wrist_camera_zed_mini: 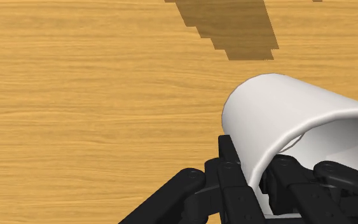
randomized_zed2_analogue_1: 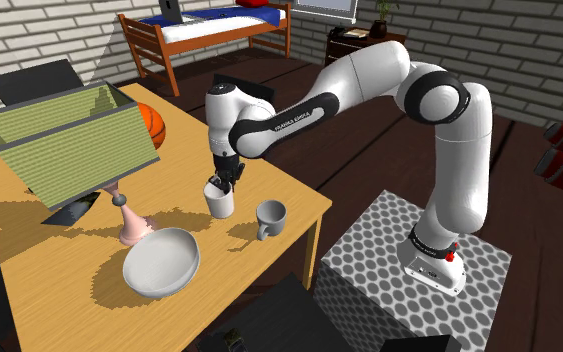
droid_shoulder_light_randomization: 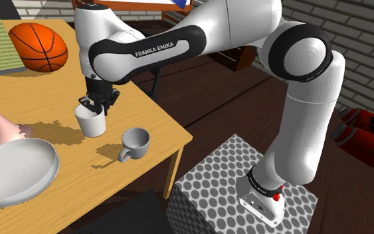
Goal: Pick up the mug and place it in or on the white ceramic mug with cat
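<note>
My gripper (droid_shoulder_light_randomization: pixel 96 105) is clamped on the thin rim wall of the smooth, white, cylindrical mug (droid_shoulder_light_randomization: pixel 90 123), 1 finger inside and 1 outside. The mug is upright on the wood-grain table (droid_shoulder_light_randomization: pixel 153 123), near a rounded grey mug (droid_shoulder_light_randomization: pixel 136 141) with a loop handle.

Orange basketball (droid_shoulder_light_randomization: pixel 38 46), grey bowl (droid_shoulder_light_randomization: pixel 12 173) and pink stand (droid_shoulder_light_randomization: pixel 2 129) on the wooden table (droid_shoulder_light_randomization: pixel 155 123); bed (randomized_zed2_analogue_1: pixel 219 30) beyond.
</note>
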`<action>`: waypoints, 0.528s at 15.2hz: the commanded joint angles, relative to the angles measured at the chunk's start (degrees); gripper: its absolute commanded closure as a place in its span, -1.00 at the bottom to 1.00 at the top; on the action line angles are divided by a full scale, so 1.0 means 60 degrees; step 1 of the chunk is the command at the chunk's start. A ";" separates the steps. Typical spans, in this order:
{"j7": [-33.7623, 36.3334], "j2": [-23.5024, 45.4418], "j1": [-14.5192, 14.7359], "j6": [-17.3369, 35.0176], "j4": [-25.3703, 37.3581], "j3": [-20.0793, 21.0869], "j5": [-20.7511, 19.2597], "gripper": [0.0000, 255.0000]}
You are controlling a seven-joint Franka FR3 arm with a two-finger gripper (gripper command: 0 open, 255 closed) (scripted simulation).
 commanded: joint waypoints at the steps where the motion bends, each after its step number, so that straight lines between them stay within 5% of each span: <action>1: -0.0030 -0.0093 -0.0011 -0.0231 0.0147 0.0023 0.0050 1.00; 8: -0.0100 -0.0315 -0.0018 -0.1035 0.0747 0.0080 0.0172 1.00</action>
